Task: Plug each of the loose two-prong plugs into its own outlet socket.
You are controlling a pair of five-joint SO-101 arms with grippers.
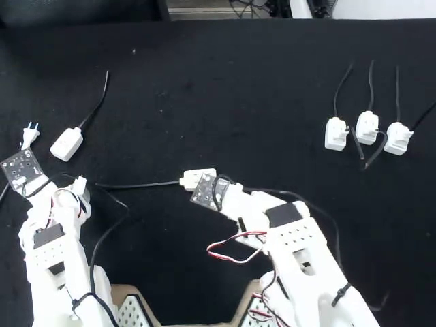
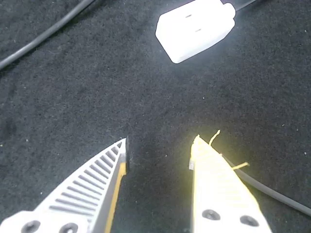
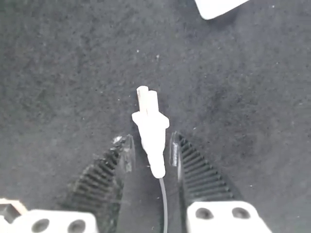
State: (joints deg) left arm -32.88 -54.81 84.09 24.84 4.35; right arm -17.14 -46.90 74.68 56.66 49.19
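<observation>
A white two-prong plug (image 3: 151, 128) lies on the black cloth, its thin cable running back under my right wrist. My right gripper (image 3: 151, 138) is open and straddles the plug's body, with a narrow gap on each side. Just beyond it is the corner of a white socket (image 3: 218, 6), which lies at the table's middle (image 1: 197, 178) with its cable leading left. My left gripper (image 2: 159, 143) is open and holds nothing. It points at another white socket (image 2: 194, 28) a short way ahead. That socket (image 1: 66, 144) sits at the far left, beside a loose plug (image 1: 28, 134).
Three white socket blocks (image 1: 368, 129) with black cables lie in a row at the back right. A black cable (image 1: 136, 184) crosses the cloth between the two arms. The far middle of the table is bare black cloth (image 1: 218, 88).
</observation>
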